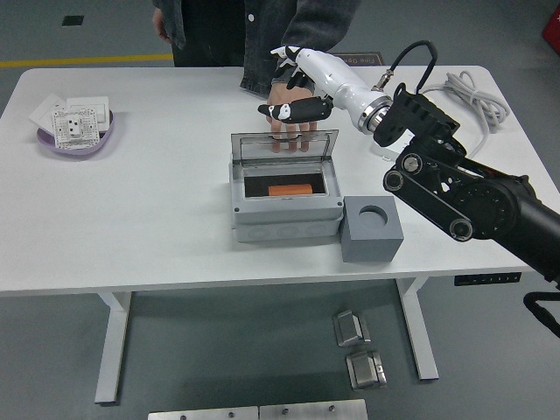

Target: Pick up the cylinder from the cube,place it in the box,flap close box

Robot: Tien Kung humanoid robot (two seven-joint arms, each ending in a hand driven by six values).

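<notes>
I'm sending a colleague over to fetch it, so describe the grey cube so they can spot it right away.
Start at the white table and find the grey box with the raised clear lid near its middle. The cube sits at that box's right side, by the table's near edge. Unlike the box, it is a solid block with one round hole on top.
</notes>
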